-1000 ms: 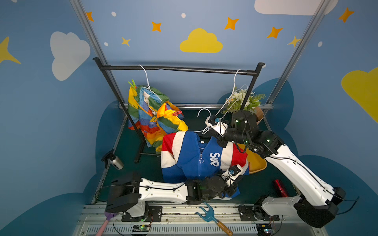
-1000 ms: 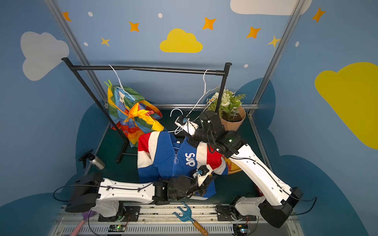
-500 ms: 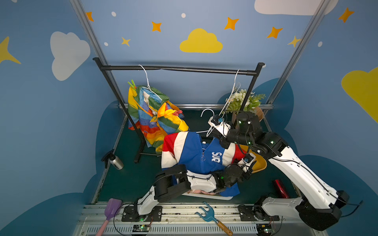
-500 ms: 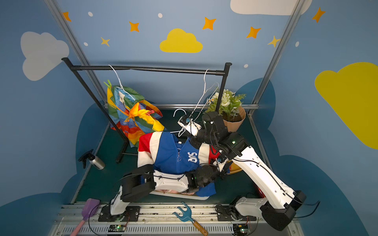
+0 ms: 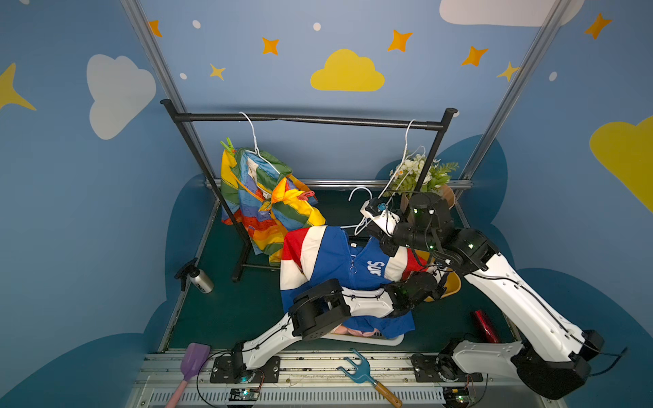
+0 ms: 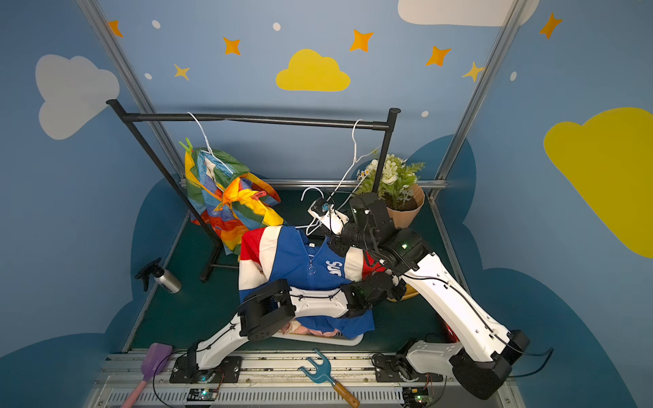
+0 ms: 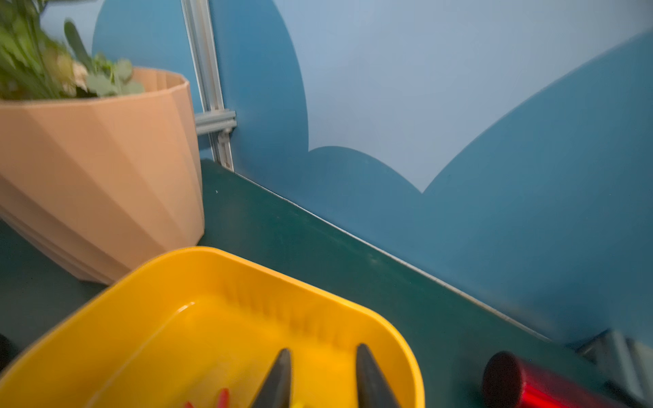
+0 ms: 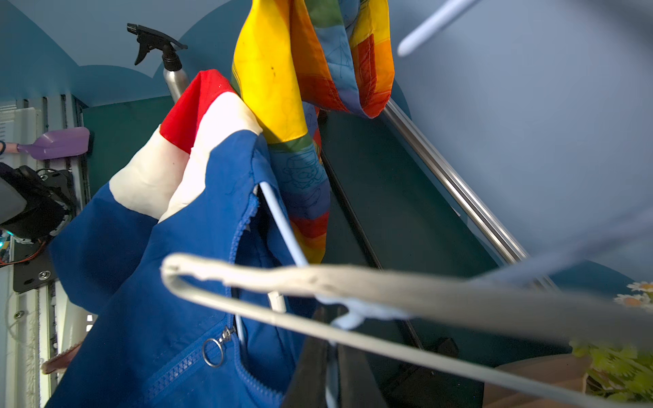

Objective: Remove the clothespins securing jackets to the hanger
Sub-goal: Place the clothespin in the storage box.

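A blue, white and red jacket [image 5: 332,258] hangs on a white wire hanger [image 5: 360,192] in mid-air over the table. My right gripper [image 8: 332,374] is shut on that hanger's neck, and the hanger's arm [image 8: 279,215] runs into the collar. A rainbow-striped jacket [image 5: 265,197] hangs on the rack with a green clothespin [image 5: 228,145] at one shoulder and a pink clothespin [image 5: 306,195] at the other. My left gripper [image 7: 323,374] is open above a yellow tray [image 7: 247,268], nothing between its fingers. Red clothespins [image 7: 222,399] lie in the tray. A pink jacket [image 5: 353,330] lies in a white basket [image 5: 388,341].
The black rack [image 5: 307,120] carries an empty white hanger [image 5: 406,148]. A plant pot [image 7: 88,176] stands beside the tray and a red cylinder [image 7: 512,381] lies near the right wall. A spray bottle [image 5: 198,279], purple spatula [image 5: 192,360] and blue fork tool [image 5: 357,369] lie around.
My left arm has stretched out and swung its gripper to the right, over the yellow tray, where the jaws now stand apart. My right gripper keeps hold of the hanger.
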`<state>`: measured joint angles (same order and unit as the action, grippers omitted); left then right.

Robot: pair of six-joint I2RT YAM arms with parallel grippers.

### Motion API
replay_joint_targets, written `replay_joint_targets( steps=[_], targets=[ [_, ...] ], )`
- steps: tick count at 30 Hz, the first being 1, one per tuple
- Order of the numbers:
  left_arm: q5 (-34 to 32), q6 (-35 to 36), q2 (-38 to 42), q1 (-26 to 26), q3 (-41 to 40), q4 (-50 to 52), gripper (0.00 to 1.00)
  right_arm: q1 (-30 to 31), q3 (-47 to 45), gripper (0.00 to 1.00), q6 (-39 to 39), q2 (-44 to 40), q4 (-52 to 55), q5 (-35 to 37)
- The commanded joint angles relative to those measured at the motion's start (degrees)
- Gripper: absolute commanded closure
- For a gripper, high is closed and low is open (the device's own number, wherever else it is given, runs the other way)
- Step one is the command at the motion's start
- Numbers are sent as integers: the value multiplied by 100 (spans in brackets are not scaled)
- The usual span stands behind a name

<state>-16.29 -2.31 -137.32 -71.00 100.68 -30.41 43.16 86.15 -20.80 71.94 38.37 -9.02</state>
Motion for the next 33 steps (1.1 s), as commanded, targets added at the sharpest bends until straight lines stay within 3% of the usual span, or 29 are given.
replay_joint_targets(
  steps=[1,2,4,10,21,25,30,33],
  targets=[
    [-10,-59,58,84,-8,457,47,13,67,100,234,-174,-62,-57],
    [4,-53,171,61,-164,293,34,15,78,100,230,-178,-58,-63],
    [-180,6,380,-13,-381,106,22,10,90,100,209,-173,-62,-48],
    [-389,384,1282,-327,-996,-284,8,6,130,100,168,-192,-38,-13],
    [-493,598,3249,-1227,-2733,-594,0,167,294,100,35,-238,-79,-390],
    [-871,753,4289,-1611,-3392,-12,0,252,121,100,-72,-448,-200,-500],
    [-1009,601,5764,-1654,-3845,1409,0,279,71,100,-127,-589,-216,-581],
    [-1435,705,6572,-1675,-4053,1876,0,287,20,100,-91,-595,-209,-649]
  ],
)
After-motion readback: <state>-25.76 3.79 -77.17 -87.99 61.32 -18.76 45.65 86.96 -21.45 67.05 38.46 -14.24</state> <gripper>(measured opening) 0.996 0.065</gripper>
